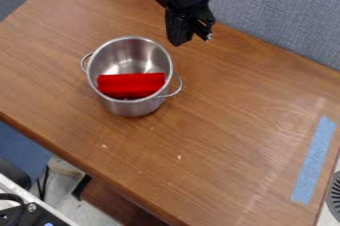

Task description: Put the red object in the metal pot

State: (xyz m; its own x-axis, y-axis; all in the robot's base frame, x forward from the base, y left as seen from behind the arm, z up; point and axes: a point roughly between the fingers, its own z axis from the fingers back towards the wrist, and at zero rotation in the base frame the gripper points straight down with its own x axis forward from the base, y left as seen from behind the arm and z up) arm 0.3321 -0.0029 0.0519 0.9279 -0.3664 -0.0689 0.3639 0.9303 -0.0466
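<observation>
reviewing status: red object [133, 86] lies inside the metal pot [130, 53], resting low against the near wall, flat top facing up.
task progress: judged complete in its main step; the piece is in the pot and nothing holds it.
remaining work: judged as clearing the arm from the work area only; no further handling of the piece appears needed.
jaws state: gripper [182, 39] has its jaws pressed together, pinching nothing.
gripper position: above and behind the pot toward the far right, apart from the rim, pointing down over bare wood.
pot condition: upright on the counter [240, 140], two small side handles visible, interior shiny, far half of the floor uncovered.
fit of piece: the half-disc spans most of the pot's inner width; whether it sits flat on the floor or leans on the wall cannot be told.
other items: strip of blue tape [313, 156] near the right edge of the counter, well apart from the pot.
background: grey-blue wall panel behind the counter; dark clutter below the near edge, too unclear to name.
brands and writing: none legible on the pot, the piece, the gripper or the tape.
risk note: low; the pot stands well clear of the counter's edges.
</observation>
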